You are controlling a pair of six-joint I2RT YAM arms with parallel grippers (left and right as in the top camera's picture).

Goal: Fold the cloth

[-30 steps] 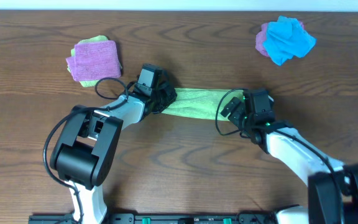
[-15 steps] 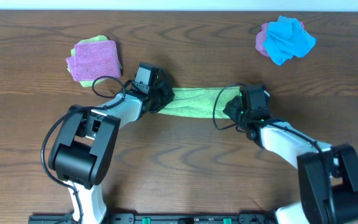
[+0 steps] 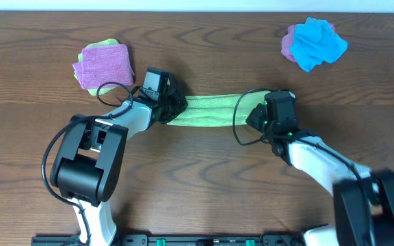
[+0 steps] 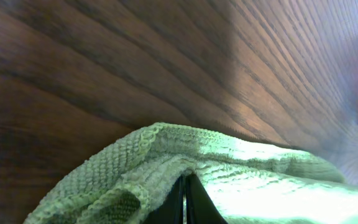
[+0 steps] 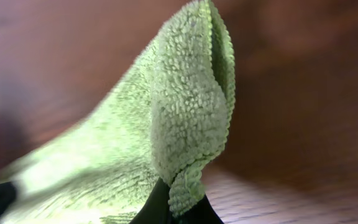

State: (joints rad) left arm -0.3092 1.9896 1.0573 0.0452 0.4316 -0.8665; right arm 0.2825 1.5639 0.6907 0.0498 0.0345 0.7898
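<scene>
Cloth (image 3: 211, 111): green, drawn out as a narrow, bunched band across the middle of the worktop (image 3: 204, 184), somewhat nearer the far edge than the near edge. It ran left to right between the two arms.

Left end effector (image 3: 175, 109): pinching the left end of the cloth. In the left wrist view the dark fingers (image 4: 185, 200) met on a gathered fold just behind the hem, with several layers caught.

Right end effector (image 3: 257, 115): pinching the right end. In the right wrist view the fingers were pressed together on a doubled corner that stood up above the grip, with only a small margin of fabric inside it.

Whether the middle of the band was touching the worktop could not be told.

Other items: a folded pink-and-green stack (image 3: 104, 66) near the far left corner and a crumpled blue-and-purple pile (image 3: 313, 43) near the far right corner, both well apart from the cloth.

Assessed risks:
- The shallow hold on the right could slip if the arms pull apart or move unevenly, dropping that end.
- The cloth was bunched, not spread. Laying it over in this state would likely trap creases and give a lopsided fold.
- Gathered layers in the left grip could release unevenly on opening, dragging the hem out of line.
- The cable loop (image 3: 240, 121) beside the right end effector lay close to the cloth and could snag it.
</scene>
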